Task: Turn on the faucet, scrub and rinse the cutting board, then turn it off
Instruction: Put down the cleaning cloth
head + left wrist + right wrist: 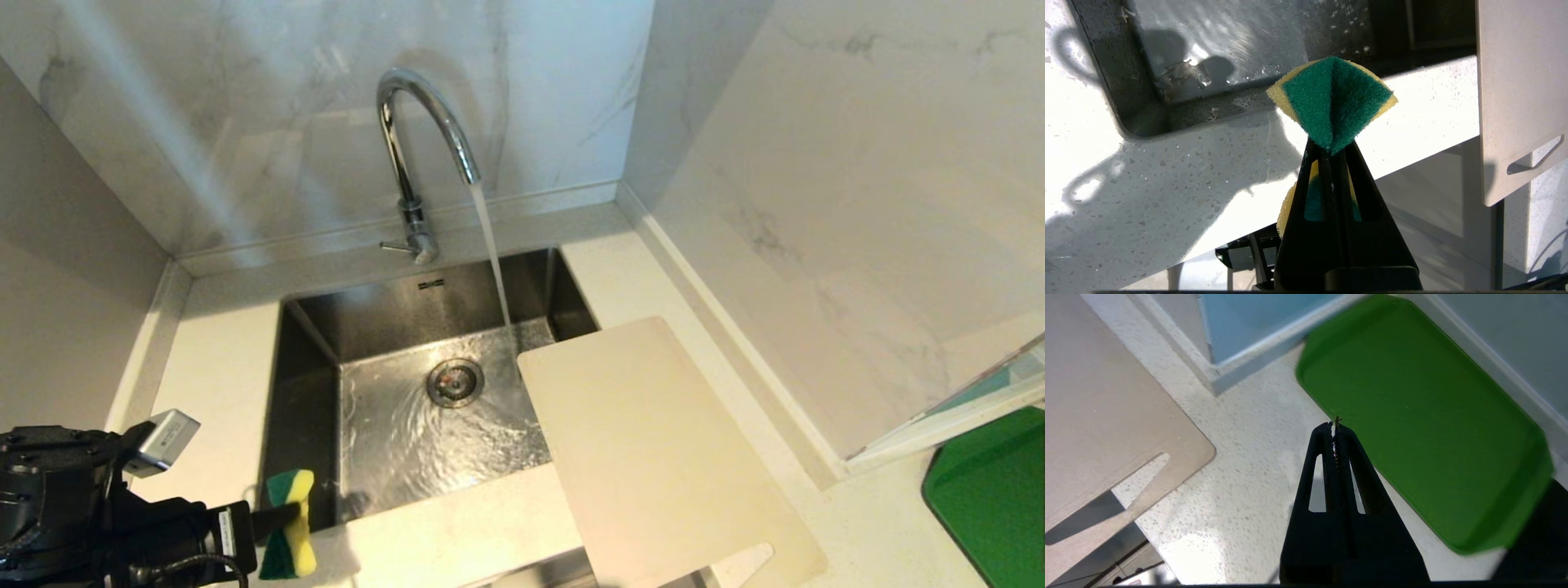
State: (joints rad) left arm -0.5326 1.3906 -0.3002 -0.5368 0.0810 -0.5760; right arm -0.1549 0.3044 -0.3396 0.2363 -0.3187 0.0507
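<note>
Your left gripper (282, 523), pinching the green-and-yellow sponge (290, 523), sits left of the cutting board (653, 457), whose long axis runs from sink (310, 392) corner over the surface's front edge; your right gripper (1334, 428), pressed together, hovers nearer its slot end.

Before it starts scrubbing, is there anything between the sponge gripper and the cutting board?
Nothing visible. The left gripper, shut on the sponge, hangs over the sink's front corner. Only bare counter edge lies between it and the cutting board.
</note>
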